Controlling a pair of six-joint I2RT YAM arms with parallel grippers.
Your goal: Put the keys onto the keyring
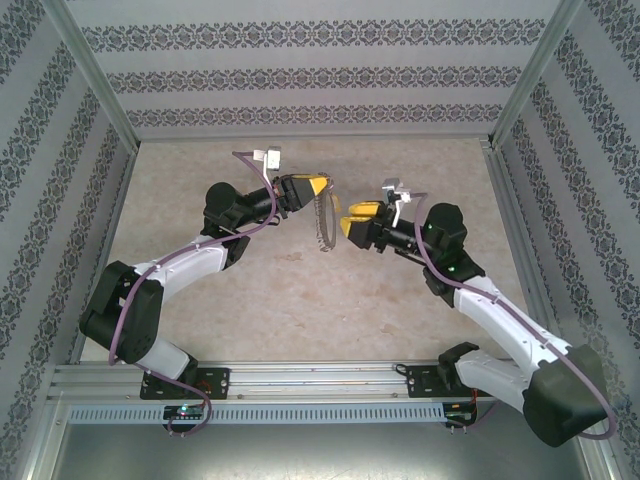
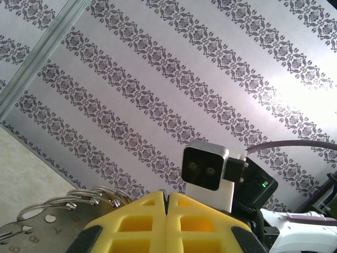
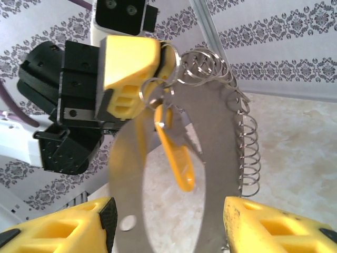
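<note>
Left fingers [image 3: 129, 63] are clamping the keyring [image 3: 210, 137], pressed together on its band; right fingers [image 3: 274, 221] are standing apart, just to the right of it, with nothing between them. Yellow key [image 3: 179, 158] is dangling between both pairs.

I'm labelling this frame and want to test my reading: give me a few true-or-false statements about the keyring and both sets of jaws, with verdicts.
1. The left gripper has its jaws shut on the keyring. True.
2. The keyring lies flat on the table. False: it is held up above the table, between the two arms.
3. A yellow piece hangs from the keyring. True.
4. The right gripper has its jaws clamped on the yellow piece. False: they stand apart, with nothing between them.
</note>
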